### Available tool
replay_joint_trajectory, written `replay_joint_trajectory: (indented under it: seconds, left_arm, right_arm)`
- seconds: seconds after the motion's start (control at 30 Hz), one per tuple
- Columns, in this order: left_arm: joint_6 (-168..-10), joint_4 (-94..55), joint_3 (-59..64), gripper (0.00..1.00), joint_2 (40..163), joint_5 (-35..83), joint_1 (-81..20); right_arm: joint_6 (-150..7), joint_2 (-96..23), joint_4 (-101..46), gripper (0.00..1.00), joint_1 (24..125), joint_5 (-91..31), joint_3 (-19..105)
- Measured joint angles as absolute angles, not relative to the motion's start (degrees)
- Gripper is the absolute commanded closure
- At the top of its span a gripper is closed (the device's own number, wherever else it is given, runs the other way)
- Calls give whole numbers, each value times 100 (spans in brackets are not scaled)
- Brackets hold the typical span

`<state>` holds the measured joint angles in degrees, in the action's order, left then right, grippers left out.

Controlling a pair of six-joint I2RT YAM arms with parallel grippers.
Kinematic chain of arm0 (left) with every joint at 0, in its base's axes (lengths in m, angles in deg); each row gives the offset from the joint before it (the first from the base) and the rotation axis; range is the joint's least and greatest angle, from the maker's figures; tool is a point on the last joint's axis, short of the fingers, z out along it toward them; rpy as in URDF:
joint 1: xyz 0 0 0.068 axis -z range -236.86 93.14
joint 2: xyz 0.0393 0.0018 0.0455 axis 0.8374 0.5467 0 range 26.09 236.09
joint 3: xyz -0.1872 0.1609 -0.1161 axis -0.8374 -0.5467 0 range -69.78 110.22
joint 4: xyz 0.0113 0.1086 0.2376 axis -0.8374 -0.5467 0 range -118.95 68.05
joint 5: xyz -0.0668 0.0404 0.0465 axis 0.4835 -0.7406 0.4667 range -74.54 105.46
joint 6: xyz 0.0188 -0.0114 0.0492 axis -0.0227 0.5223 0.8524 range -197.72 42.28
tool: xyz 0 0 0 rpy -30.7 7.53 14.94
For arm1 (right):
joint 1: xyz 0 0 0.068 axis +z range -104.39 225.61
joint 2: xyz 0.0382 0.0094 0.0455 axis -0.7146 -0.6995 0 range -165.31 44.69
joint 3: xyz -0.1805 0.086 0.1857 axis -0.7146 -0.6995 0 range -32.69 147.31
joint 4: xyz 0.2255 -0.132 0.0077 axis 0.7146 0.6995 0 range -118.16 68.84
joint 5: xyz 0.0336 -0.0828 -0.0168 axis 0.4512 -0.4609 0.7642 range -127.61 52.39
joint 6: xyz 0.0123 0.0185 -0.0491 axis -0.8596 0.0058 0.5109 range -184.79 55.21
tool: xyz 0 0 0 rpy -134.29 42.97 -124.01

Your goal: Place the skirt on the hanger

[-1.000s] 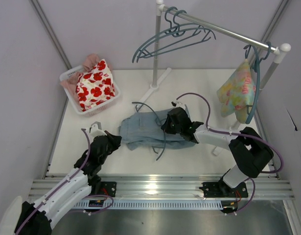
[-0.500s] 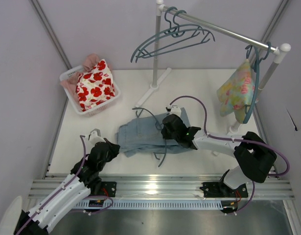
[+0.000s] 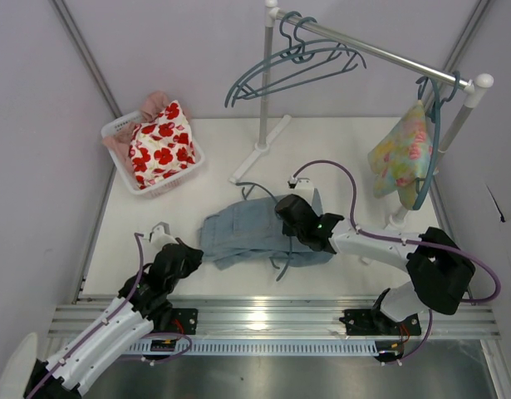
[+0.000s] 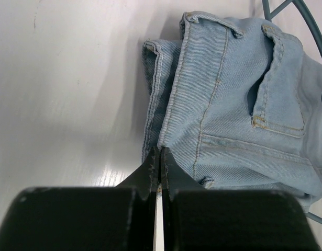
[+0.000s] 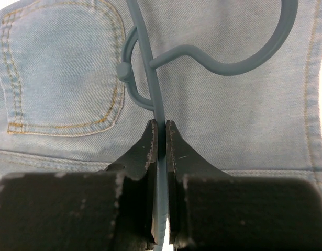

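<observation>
The light blue denim skirt (image 3: 238, 234) lies crumpled on the white table, mid-front. The teal hanger (image 3: 253, 186) lies across it, and my right gripper (image 3: 283, 218) is shut on its thin rod just above the cloth. In the right wrist view the hanger (image 5: 188, 49) runs between the shut fingers of the right gripper (image 5: 162, 124), over the skirt's back pocket (image 5: 66, 73). My left gripper (image 3: 191, 256) is shut at the skirt's left edge. In the left wrist view the left gripper's tips (image 4: 161, 150) meet the folded hem of the skirt (image 4: 239, 104); no cloth shows between them.
A clothes rack (image 3: 263, 83) stands at the back, with two spare teal hangers (image 3: 292, 62) on its rail. A yellow-green floral garment (image 3: 400, 162) hangs at the right. A white basket (image 3: 114, 126) with red-flowered cloth (image 3: 159, 145) sits at the back left.
My right gripper has moved a little nearer and rightward with the hanger, and the skirt has bunched leftward. My left gripper has drawn back slightly toward the near edge.
</observation>
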<state>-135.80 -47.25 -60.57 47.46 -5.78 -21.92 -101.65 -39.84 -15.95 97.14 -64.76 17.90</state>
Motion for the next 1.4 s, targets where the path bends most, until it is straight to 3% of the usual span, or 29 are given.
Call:
replay_joint_trajectory:
  seconds: [0.27, 0.37, 0.43, 0.47, 0.53, 0.57, 0.67, 0.93, 1.1, 1.4]
  left_arm:
    - [-13556, -4624, -6030, 100, 4803, -584, -1666]
    - [-13425, -4467, -5915, 95, 5052, -593, -1405]
    - [-13257, -4434, -5744, 82, 5336, -608, -1283]
    - [-13152, -4465, -5604, 67, 5504, -628, -1252]
    - [-12947, -4563, -5320, 51, 5754, -678, -1228]
    - [-12824, -4622, -5141, 37, 5854, -716, -1228]
    - [-12470, -4873, -4498, 23, 6077, -897, -1220]
    - [-11255, -4478, -3069, 31, 6689, -939, -1220]
    - [-10907, -3846, -2997, 41, 7887, -788, -1220]
    - [-10715, -2596, -3230, 45, 9524, -143, -1220]
  right_arm:
    - [-10322, -3595, -1263, 100, 9790, -6835, 1725]
    - [-10373, -3495, -1171, 100, 9814, -6922, 1666]
    - [-10377, -3495, -1171, 100, 9891, -6994, 1644]
    - [-10377, -3503, -1169, 100, 9937, -7025, 1641]
    - [-10377, -3543, -1178, 100, 10016, -7130, 1641]
    - [-10373, -3589, -1180, 100, 10046, -7193, 1641]
    - [-10320, -3748, -1202, 100, 10140, -7366, 1646]
    - [-9774, -3805, -1350, 100, 10322, -7694, 1683]
    - [-9704, -3731, -1311, 100, 10418, -7803, 1731]
    - [-9605, -3643, -1484, 100, 10505, -7659, 1714]
